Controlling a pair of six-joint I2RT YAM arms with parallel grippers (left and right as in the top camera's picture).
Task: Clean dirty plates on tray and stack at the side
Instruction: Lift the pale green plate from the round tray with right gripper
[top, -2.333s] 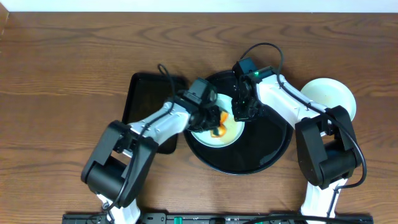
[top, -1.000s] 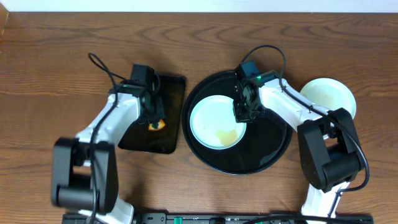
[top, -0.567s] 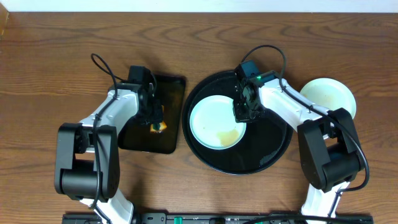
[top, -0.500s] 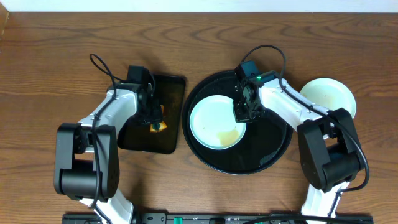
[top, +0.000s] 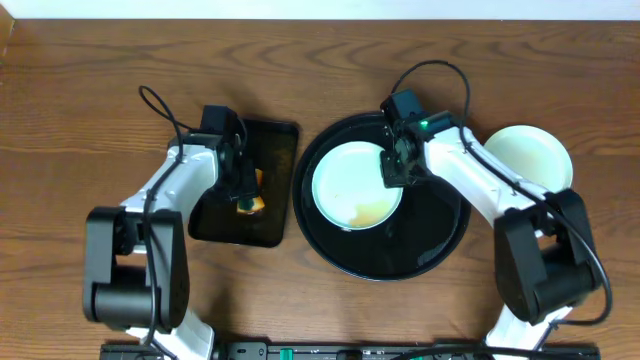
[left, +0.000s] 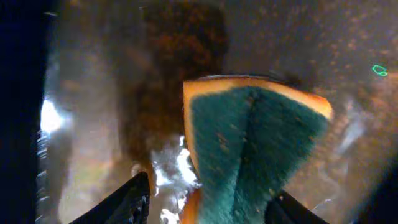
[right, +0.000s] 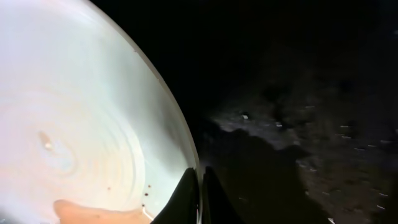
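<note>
Coming up off the round black tray (top: 440, 250) is a mint-green plate (top: 350, 180) with a brown smear. The right gripper (top: 394, 172) pinches its rim, fingers nearly together. The left gripper (top: 245, 185) has its fingers apart, one at each side of the sponge (left: 249, 143), which lies on the rectangular tray (top: 275, 160).

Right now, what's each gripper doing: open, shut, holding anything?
Left gripper: open, its fingers either side of the sponge on the small tray.
Right gripper: shut on the rim of the mint-green plate.
</note>
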